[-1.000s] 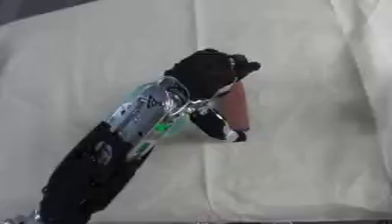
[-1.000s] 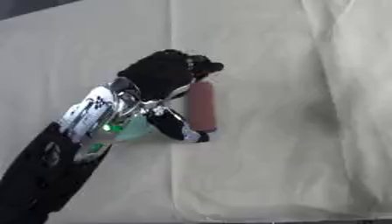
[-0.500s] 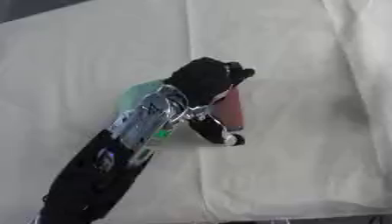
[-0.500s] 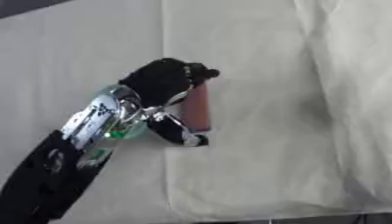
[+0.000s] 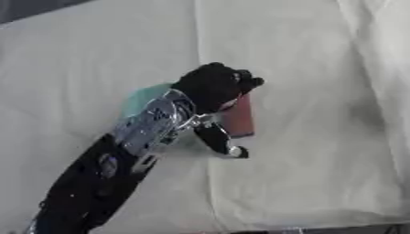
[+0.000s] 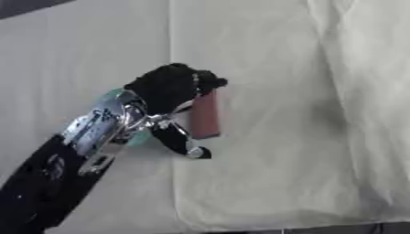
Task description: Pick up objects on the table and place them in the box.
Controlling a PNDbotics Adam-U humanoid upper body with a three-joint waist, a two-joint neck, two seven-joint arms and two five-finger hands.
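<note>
1. Reddish-brown block (image 5: 239,119), long and flat-sided, lies by the left hand (image 5: 213,87), near the middle of the view, on the pale cloth.
2. Curled black fingers (image 6: 210,83) reach over the block's top end, and the thumb (image 6: 178,140) runs down beside its lower left edge, but the block is not gripped between them.
3. From the hand, the block's free lower end points toward 6 o'clock.
4. A silver wrist (image 5: 153,122) follows the hand toward 7 o'clock, then the black forearm (image 5: 86,187) runs on to the lower left corner.
5. A pale green patch (image 5: 145,97) shows just behind the wrist, at about 10 o'clock from the block; its shape is mostly hidden by the arm.
6. White cloth (image 5: 320,151) covers the surface, with a long crease (image 6: 170,45) running from 12 o'clock down toward the hand and soft folds at 1 to 3 o'clock.
7. A dark strip (image 5: 32,8) lies beyond the cloth at the 11 o'clock corner.
</note>
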